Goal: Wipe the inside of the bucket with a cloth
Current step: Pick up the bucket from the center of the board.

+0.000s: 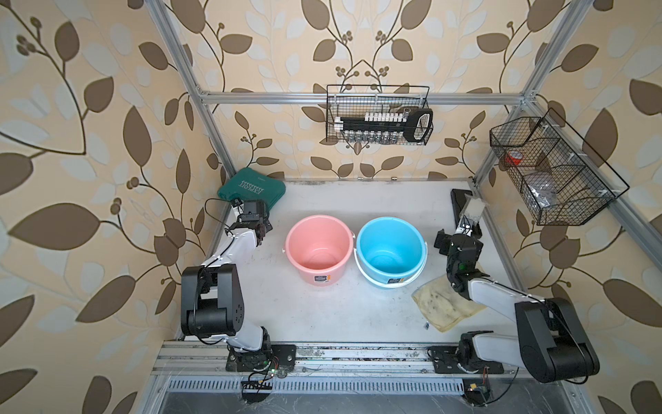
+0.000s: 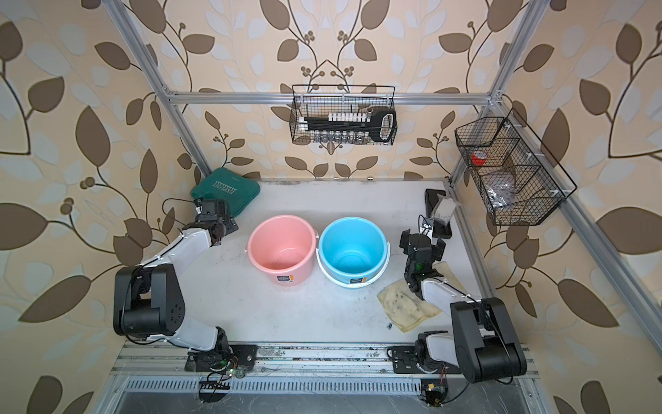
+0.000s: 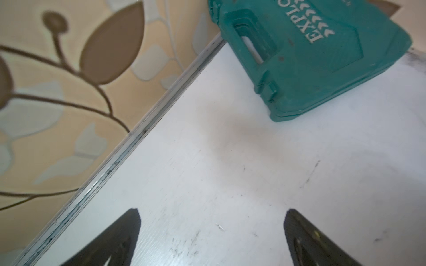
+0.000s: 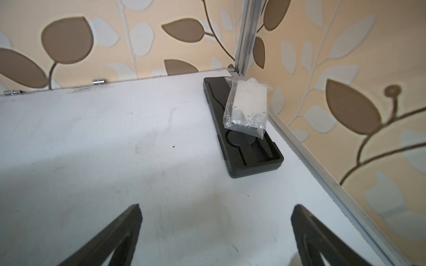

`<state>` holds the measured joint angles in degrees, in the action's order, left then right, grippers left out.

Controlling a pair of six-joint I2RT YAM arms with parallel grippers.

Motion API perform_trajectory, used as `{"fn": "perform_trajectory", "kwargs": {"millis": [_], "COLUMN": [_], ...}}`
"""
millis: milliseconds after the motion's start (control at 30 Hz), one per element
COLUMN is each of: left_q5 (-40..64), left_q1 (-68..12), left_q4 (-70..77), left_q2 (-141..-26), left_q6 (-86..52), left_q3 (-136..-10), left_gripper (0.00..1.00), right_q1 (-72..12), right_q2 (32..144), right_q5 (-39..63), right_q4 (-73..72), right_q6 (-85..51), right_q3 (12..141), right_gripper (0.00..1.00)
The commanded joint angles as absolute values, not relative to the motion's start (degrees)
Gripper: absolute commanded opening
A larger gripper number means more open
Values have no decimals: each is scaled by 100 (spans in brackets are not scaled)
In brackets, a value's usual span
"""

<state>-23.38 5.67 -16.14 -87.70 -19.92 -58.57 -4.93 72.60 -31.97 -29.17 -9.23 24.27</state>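
The cloth (image 1: 446, 304), pale yellow with dark specks, lies spread flat on the tabletop (image 1: 322, 315) near its right edge, towards the front right corner. The right arm (image 1: 501, 297) reaches over the cloth and hides its right part. Its far left corner lies just beside the foot of the blue bucket (image 1: 376, 243); whether they touch cannot be told.

The blue bucket and the pink bucket (image 1: 304, 243) stand upright side by side in the middle of the tabletop, rims touching or nearly so, pink on the left. Both are open at the top with nothing inside them.

The left pincer (image 3: 212, 210) hangs above bare tabletop by the left edge, its jaws spread wide and holding nothing. Just beyond it a green case (image 3: 311, 59) fills the far left corner.

The right pincer (image 4: 215, 207) is likewise spread wide and holds nothing. It hangs over bare tabletop to the right of the blue bucket, past the cloth's far side. Ahead of it, in the far right corner, lies a black tray (image 4: 253, 152) with a bagged white box (image 4: 247, 103) on top.

Above the tabletop, a wire basket (image 1: 333, 118) hangs on the back rail and a second wire basket (image 1: 573, 200) hangs on the right rail.
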Motion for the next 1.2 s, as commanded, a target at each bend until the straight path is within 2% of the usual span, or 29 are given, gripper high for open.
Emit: {"fn": "perform_trajectory", "kwargs": {"millis": [0, 67, 200, 267, 467, 633, 867, 1167], "left_q5": [-1799, -1652, -464, -215, -627, -37, -94, -238], "left_q1": [563, 558, 516, 276, -1031, -1578, -2641, -3649], "left_q4": [-2255, -2412, -2065, -2270, -3585, -4061, -5149, -5454], "left_q2": [-8624, -8545, -8306, -8337, -8982, -9255, -10052, -10583], "left_q6": [-2187, -2302, -2197, -2058, -1336, -1308, -863, -553], "left_q3": [-6263, -6447, -6440, -6778, -8514, -9467, -10851, -11316], "left_gripper": [99, 99, 99, 98, 97, 99, 99, 99], "right_q1": [-279, -227, -119, -97, -7, 0, 0, 0], "right_q2": [6872, 6607, 6197, 6034, 5652, 5227, 4951, 4744], "right_q5": [-3185, -3176, -2921, -2807, -2283, -1951, -1384, -779], "right_q4": [-1936, -1676, -721, -340, 628, 1147, 2005, 2506], "right_q6": [-1447, -1528, -1786, -1969, -2529, -2890, -3056, -2974], "right_q3": [2715, 2767, 3102, 3209, 3454, 3488, 3874, 4215], "right_gripper": [99, 99, 99, 99, 99, 99, 99, 99]}}
